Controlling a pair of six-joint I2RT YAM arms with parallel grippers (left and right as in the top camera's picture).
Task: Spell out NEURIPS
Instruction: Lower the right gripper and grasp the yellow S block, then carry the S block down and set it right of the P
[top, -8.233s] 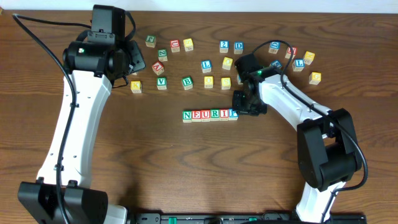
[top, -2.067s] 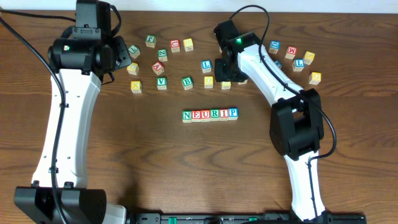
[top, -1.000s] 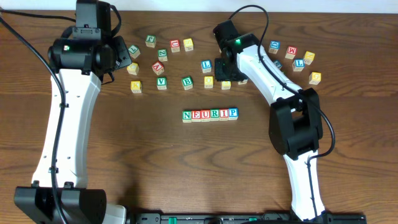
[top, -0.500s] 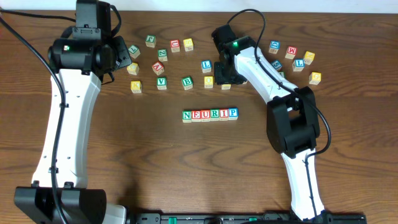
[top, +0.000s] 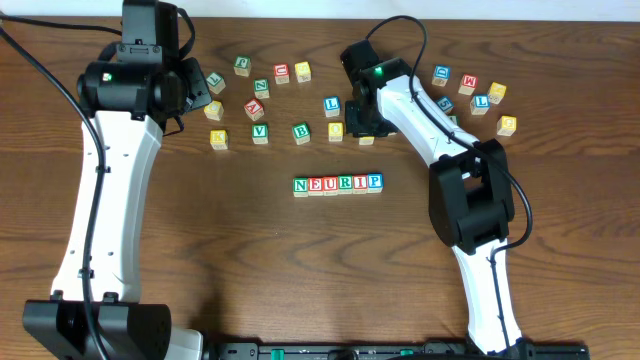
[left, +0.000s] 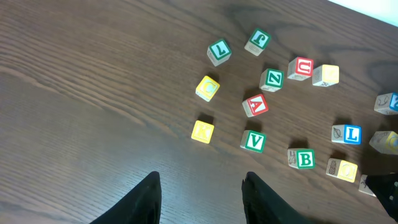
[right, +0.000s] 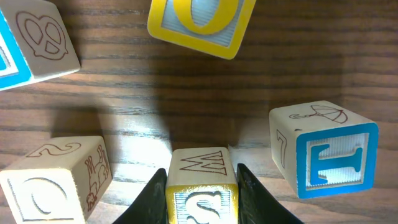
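t cube (right: 336, 158), pale cube (right: 53, 183) crowd gripper (right: 202, 196) on s cube (right: 202, 168); gaps narrow

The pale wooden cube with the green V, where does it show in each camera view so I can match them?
Overhead: the pale wooden cube with a green V sits left of centre, among the loose cubes.
Left wrist: it lies near the middle of the picture.
Right wrist: not in it.
Shared landmark: the wooden cube with a green B, next on its right in both.

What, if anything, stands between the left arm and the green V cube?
Probably yes, yellow cubes do: the left pincer hangs open and empty, and the V cube sits just ahead with other cubes close by.
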